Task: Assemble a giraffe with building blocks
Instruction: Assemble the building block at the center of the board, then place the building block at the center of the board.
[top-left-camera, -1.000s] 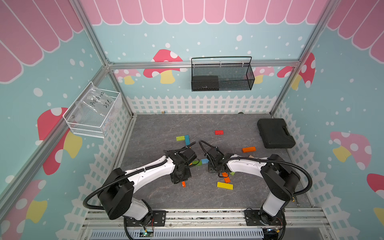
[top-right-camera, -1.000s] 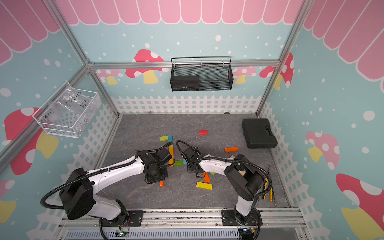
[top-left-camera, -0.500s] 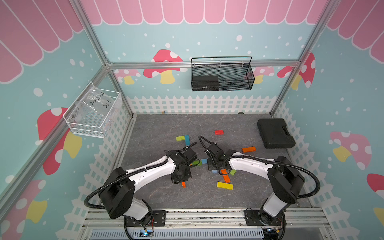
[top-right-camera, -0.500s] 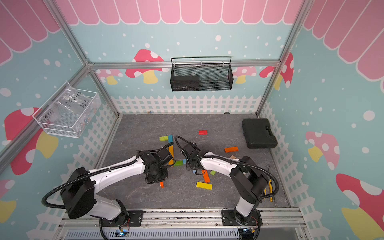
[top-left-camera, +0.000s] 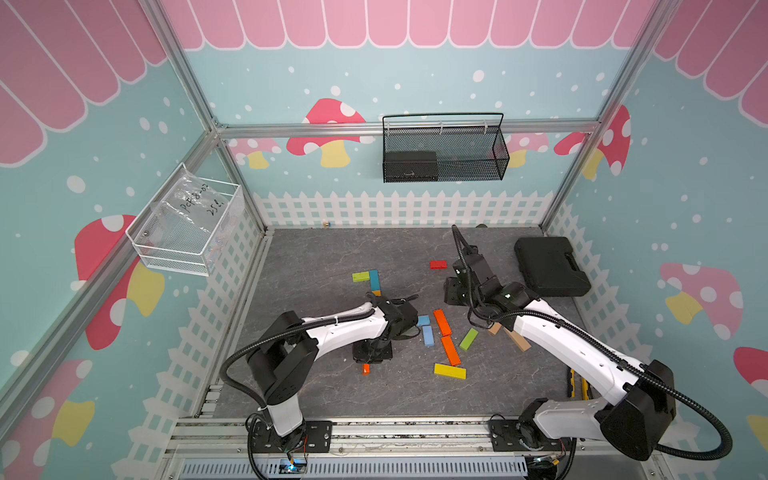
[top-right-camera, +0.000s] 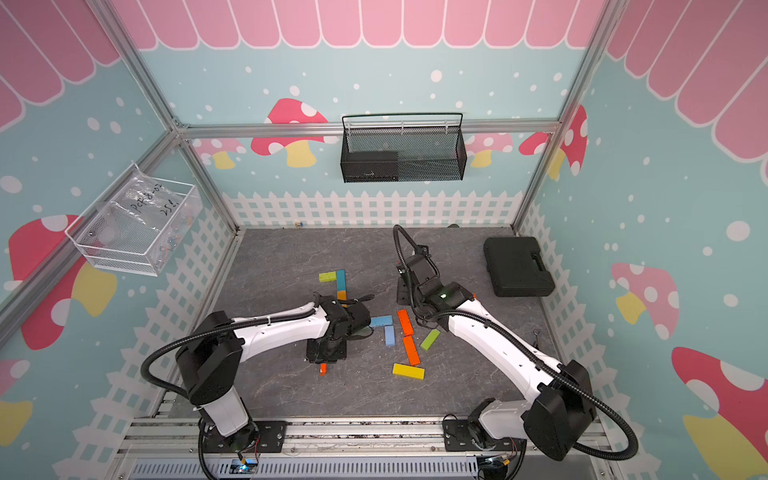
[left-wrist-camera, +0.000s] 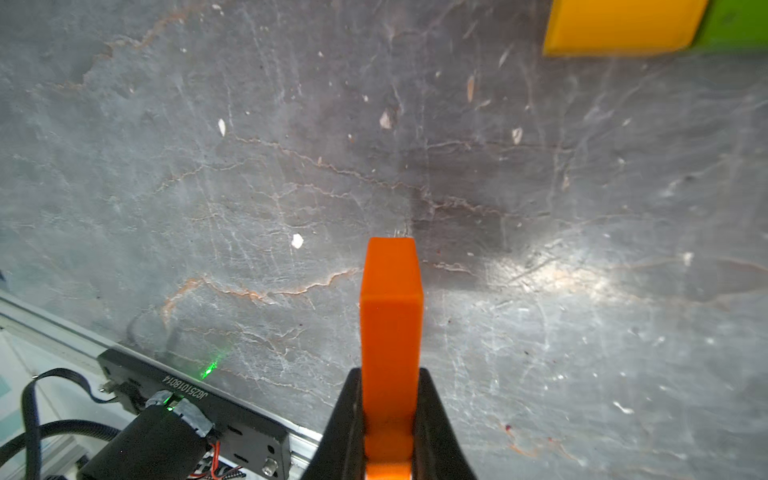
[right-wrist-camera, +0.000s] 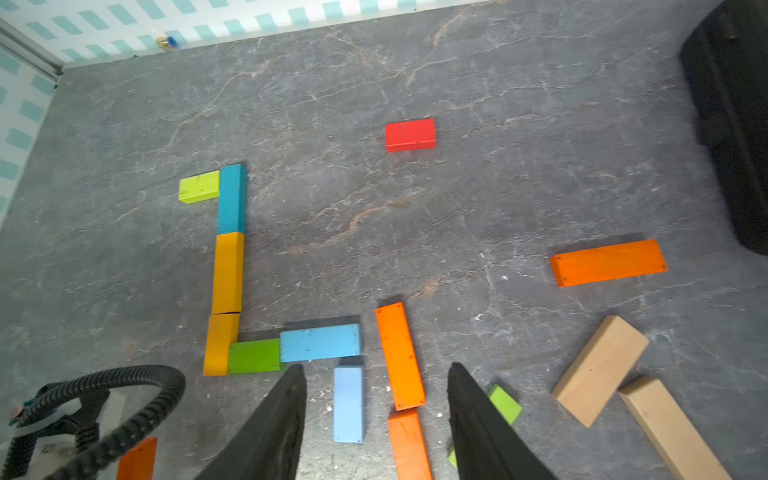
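My left gripper (left-wrist-camera: 390, 376) is shut on a small orange block (left-wrist-camera: 390, 307), held low over the mat at the front left (top-left-camera: 365, 369). My right gripper (right-wrist-camera: 376, 368) hangs open and empty above the loose building blocks. Below it lie a light blue bar (right-wrist-camera: 349, 404) and two orange bars (right-wrist-camera: 400, 355) end to end. A joined row runs from a lime block (right-wrist-camera: 199, 187) through teal (right-wrist-camera: 232, 199) and yellow (right-wrist-camera: 227, 272) to green (right-wrist-camera: 254, 356) and blue (right-wrist-camera: 320, 343). In both top views the right gripper (top-left-camera: 455, 291) sits behind the pile.
A red block (right-wrist-camera: 410, 135), another orange bar (right-wrist-camera: 609, 262), two tan bars (right-wrist-camera: 598, 370) and a green block (top-left-camera: 468, 339) lie scattered. A yellow bar (top-left-camera: 449, 371) lies near the front. A black case (top-left-camera: 550, 266) sits at the back right. Wire baskets (top-left-camera: 442, 149) hang on the walls.
My right gripper has opened, lifted off the blocks in the middle and drawn back toward the rear right. The left arm has shifted to the right and its gripper has turned, but its orange block has stayed in about the same place.
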